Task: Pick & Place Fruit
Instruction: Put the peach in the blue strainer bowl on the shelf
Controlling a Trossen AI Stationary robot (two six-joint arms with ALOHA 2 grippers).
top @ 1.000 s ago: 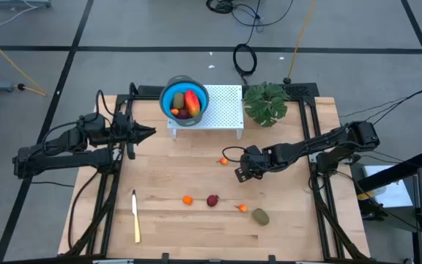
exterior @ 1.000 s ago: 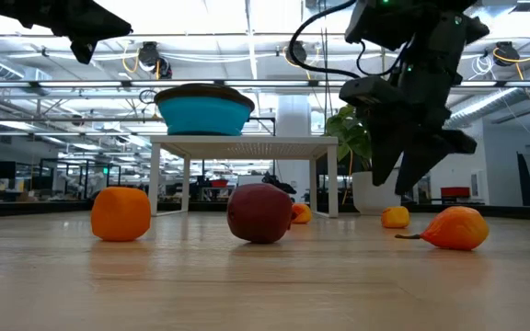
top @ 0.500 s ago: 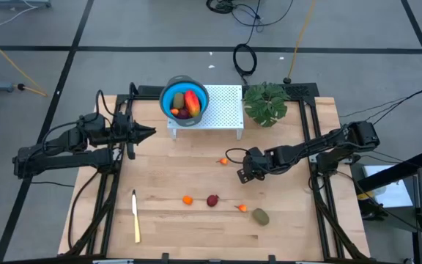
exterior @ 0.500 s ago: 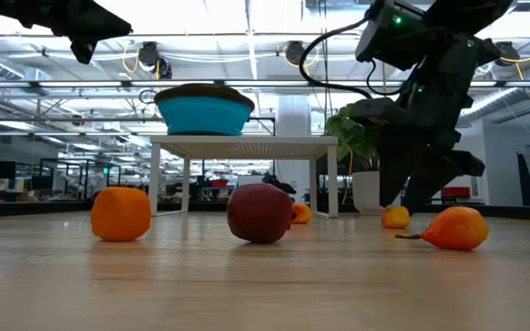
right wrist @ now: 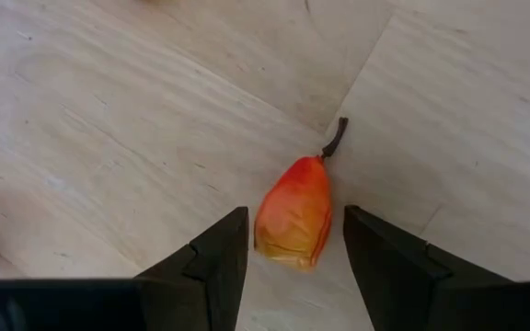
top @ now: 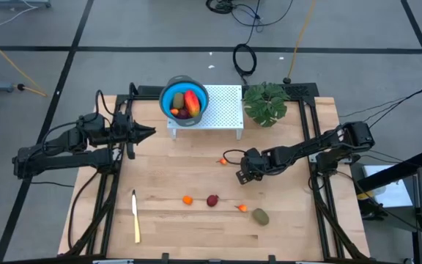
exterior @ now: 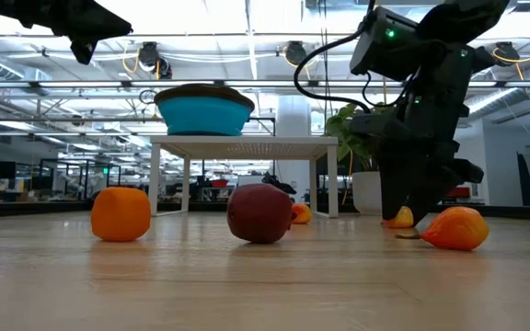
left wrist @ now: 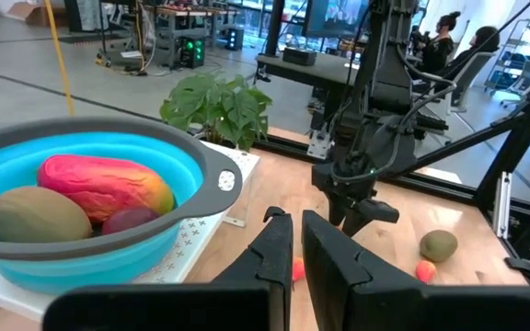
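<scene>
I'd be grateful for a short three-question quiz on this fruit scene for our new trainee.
1. True or false: the blue bowl stands directly on the wooden table.
2. What lies between the fingers of the right gripper?
A. the cream-yellow knife
B. a small orange fruit with a stem
C. a dark red ball
3. Fill in: seen from above, ___ fruit pieces lie loose on the table, outside the bowl.

Key:
1. False: it sits on the white perforated stand.
2. B; the open fingers stand either side of it, not yet touching.
3. Five.
</scene>
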